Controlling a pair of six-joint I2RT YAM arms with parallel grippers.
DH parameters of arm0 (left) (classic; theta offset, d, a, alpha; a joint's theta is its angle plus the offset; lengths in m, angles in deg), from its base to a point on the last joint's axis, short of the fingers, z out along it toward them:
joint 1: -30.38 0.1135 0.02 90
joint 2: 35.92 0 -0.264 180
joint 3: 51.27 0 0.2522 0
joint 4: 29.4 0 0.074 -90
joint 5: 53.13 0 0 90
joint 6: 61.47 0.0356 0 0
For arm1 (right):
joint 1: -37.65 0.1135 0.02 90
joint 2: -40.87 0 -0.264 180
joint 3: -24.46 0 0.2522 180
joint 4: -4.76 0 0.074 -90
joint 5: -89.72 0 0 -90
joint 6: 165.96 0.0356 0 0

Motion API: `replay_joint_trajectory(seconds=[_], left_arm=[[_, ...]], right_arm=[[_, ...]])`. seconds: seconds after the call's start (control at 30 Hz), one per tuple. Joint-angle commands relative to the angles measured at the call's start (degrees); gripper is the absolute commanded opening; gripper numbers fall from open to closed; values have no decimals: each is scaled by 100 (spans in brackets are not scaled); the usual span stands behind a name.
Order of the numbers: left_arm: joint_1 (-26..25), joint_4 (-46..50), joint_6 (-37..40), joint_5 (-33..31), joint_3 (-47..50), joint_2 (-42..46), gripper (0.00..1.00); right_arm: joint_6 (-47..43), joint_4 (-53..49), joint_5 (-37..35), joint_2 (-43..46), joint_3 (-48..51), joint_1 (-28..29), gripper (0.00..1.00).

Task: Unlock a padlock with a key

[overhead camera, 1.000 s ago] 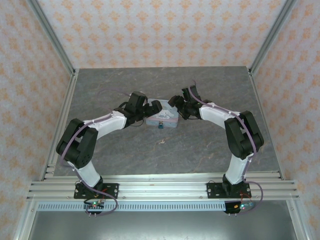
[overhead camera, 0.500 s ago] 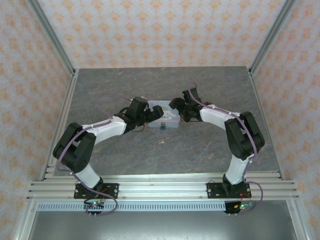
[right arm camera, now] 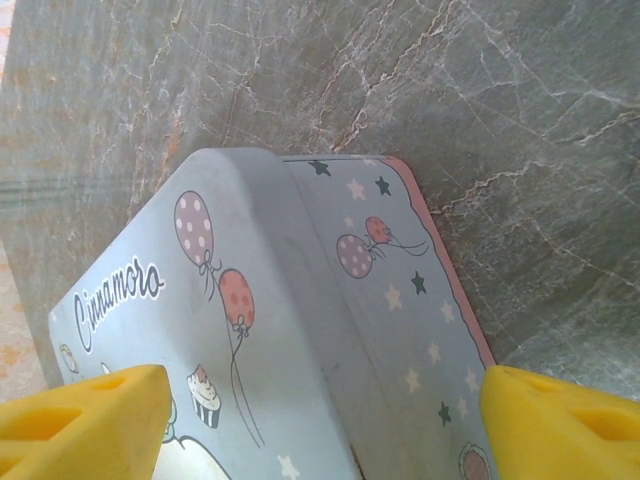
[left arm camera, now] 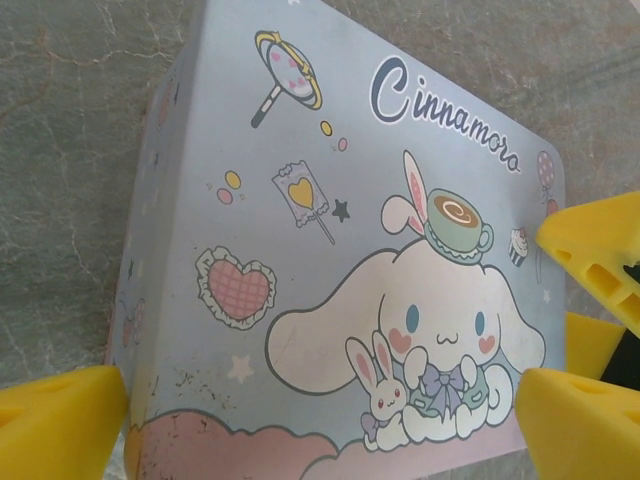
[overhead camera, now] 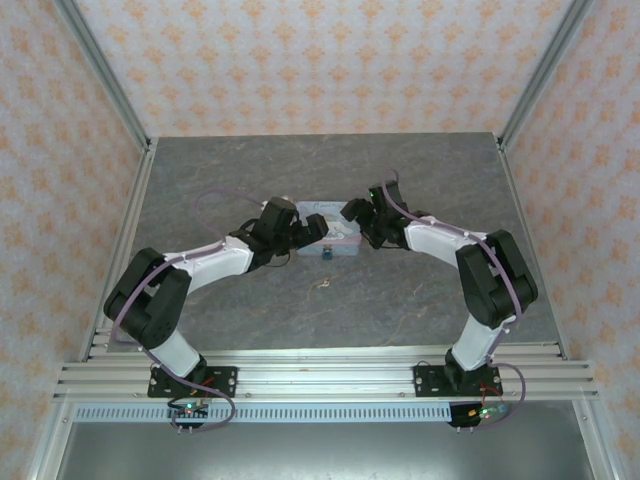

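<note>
On grey marbled table (overhead camera: 420, 300), a pale-blue tin (left arm camera: 330, 200) lettered "Cinnamoro" above a cartoon dog with rabbits, hearts and balloons. Flanked at its left end by left fingers (overhead camera: 306, 232), spread wide, and at its right end by right fingers (overhead camera: 357, 220), also wide apart; contact unclear. Just beside its near side, the padlock (overhead camera: 325, 253), dark with blue

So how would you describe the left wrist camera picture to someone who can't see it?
A pale-blue tin printed with a white cartoon dog and the word Cinnamoro lies on a grey marbled table. The left tool is open, its yellow fingertips in the two lower corners, one either side of the tin.
</note>
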Motion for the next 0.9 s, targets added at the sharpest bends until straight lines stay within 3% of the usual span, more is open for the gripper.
replay_joint_trajectory(seconds=[0.0,0.23,0.57,0.87], left_arm=[[-46,34,-25,-358,83,296,100],[72,1011,433,-906,-469,139,100],[201,994,565,-465,-1109,-489,100],[113,780,461,-279,-921,-386,100]], right_arm=[[81,155,-90,251,130,43,81],[-70,-77,-169,178,-96,23,81],[-93,-125,-87,62,-243,21,81],[88,174,185,196,-38,73,79]])
